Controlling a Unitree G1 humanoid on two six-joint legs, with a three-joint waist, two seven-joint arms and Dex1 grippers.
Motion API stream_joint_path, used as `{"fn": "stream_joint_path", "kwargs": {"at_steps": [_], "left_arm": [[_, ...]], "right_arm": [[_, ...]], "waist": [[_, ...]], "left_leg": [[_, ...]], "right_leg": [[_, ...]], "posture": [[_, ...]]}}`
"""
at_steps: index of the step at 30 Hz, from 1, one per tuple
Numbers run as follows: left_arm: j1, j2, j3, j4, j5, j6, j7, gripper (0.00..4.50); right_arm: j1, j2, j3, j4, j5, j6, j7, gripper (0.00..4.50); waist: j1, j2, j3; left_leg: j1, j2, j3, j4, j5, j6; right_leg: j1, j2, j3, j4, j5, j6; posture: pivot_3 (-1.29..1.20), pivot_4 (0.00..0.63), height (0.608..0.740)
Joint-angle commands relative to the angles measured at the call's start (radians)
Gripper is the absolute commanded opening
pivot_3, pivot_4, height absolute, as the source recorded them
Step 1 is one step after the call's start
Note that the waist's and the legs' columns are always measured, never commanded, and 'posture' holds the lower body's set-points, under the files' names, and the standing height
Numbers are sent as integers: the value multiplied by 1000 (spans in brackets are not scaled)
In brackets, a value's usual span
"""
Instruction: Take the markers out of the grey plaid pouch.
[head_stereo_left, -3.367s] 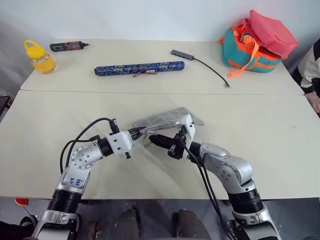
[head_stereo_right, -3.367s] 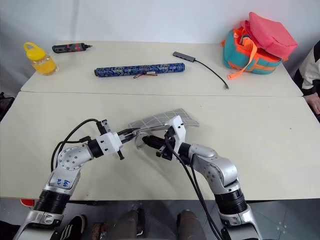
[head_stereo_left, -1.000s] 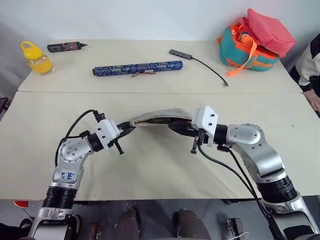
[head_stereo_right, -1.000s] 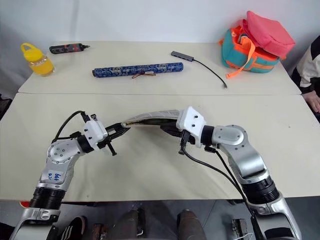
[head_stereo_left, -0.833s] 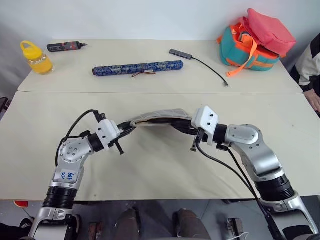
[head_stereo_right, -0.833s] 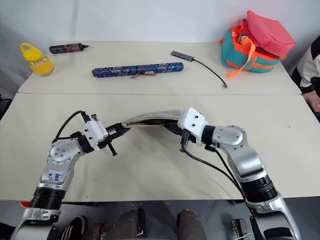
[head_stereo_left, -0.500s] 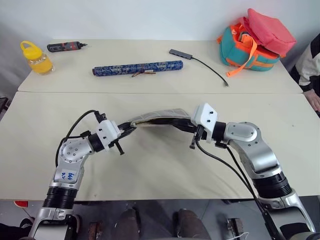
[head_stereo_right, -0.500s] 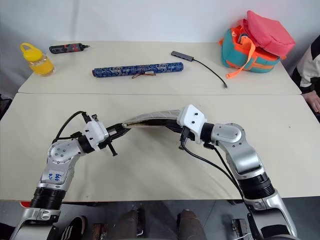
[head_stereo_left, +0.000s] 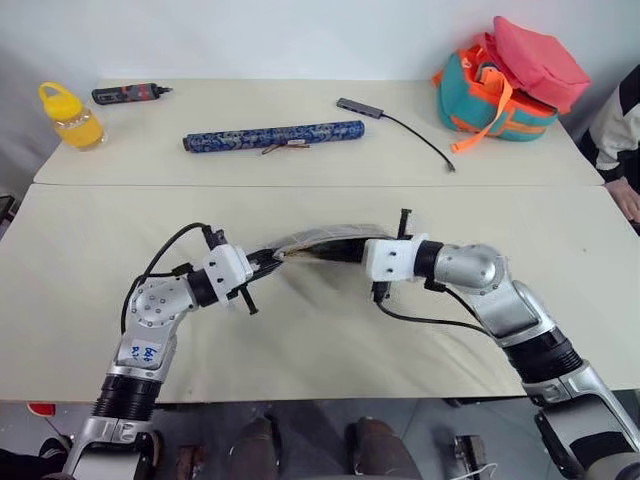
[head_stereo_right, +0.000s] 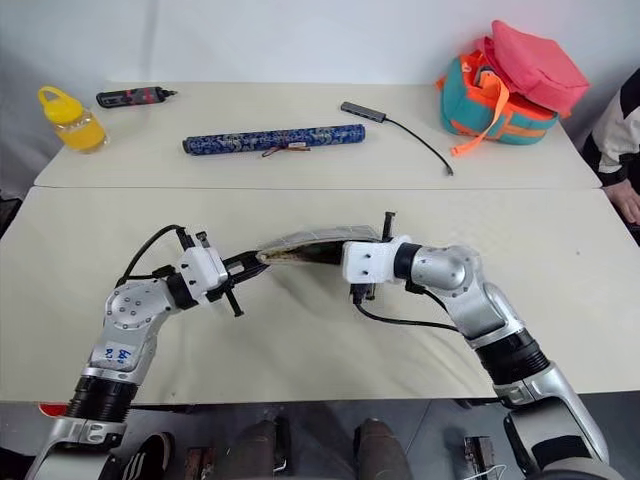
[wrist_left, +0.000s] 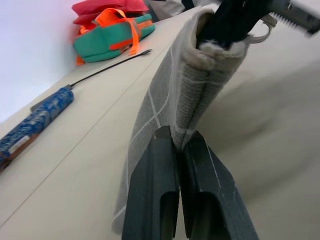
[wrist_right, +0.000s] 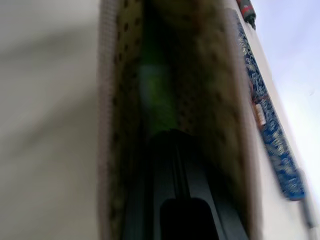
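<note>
Pouch held up between our two arms, a marker in sight inside

At left, our left pincer (wrist_left: 176, 165) is clamped tight on one end of the grey plaid pouch (head_stereo_left: 318, 240), which sags in a soft arc just above the near bench (head_stereo_left: 300, 330); the cloth looks light and limp, so we judge it will fold wherever it is not pinched (a firm hold on the seam seems wise). At right, our right pincer (wrist_right: 172, 150) has its fingers closed together and pushed into the pouch's open mouth between the speckled lining, and whether it has hold of anything we cannot tell. Just past its tips lies a light green marker (wrist_right: 157, 100), smooth and probably slippery, best taken round the barrel. Other markers are hidden.
</note>
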Motion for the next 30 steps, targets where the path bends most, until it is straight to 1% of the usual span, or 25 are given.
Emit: {"fn": "stream_joint_path", "kwargs": {"at_steps": [1,3,6,11,14,19,20,28,30], "left_arm": [[2,-10,-5,-65,-22,5,-3,0],[3,-14,-5,-74,-21,14,-3,0],[11,-19,-7,-86,-20,23,-4,0],[17,-20,-4,-79,-16,21,-7,0],[17,-21,-2,-72,-15,20,-9,0],[14,-23,-2,-67,-14,18,-11,0],[14,-24,-2,-65,-15,18,-11,0],[21,-23,3,-33,-15,-14,-16,0],[21,-25,3,-32,-19,-14,-16,0]], "right_arm": [[-21,12,9,0,-84,-41,-62,33],[-19,28,8,9,-97,-26,-66,33],[-15,52,-14,6,-62,8,-51,33],[-13,48,-27,0,-52,22,-41,1604],[-13,49,-35,0,-47,24,-38,2691],[-16,48,-40,-4,-47,30,-34,4378],[-16,47,-40,-3,-50,30,-35,4473],[-17,44,-38,1,-54,56,-25,4473],[-15,47,-40,-8,-41,62,-16,4073]], "waist": [[0,0,0],[0,0,0],[-1,0,0],[-1,0,0],[-1,0,0],[-1,0,0],[-1,0,0],[-2,0,0],[-2,0,0]], "left_leg": [[0,0,0,0,0,0],[0,0,0,0,0,0],[0,0,0,0,0,0],[0,0,0,0,0,0],[0,0,0,1,0,0],[0,0,0,1,0,0],[0,0,0,1,0,0],[0,0,0,1,0,0],[0,0,0,1,0,0]], "right_leg": [[0,0,0,0,0,0],[0,0,0,0,0,0],[0,0,0,0,0,0],[0,0,0,1,0,0],[0,0,0,1,0,0],[0,0,0,1,0,0],[0,0,0,1,0,0],[0,0,0,1,0,0],[0,0,0,1,0,0]], "posture": [[0,150,740],[0,150,740],[0,150,740],[0,150,740],[0,150,740],[0,150,740],[0,150,740],[0,150,740],[0,150,740]]}}
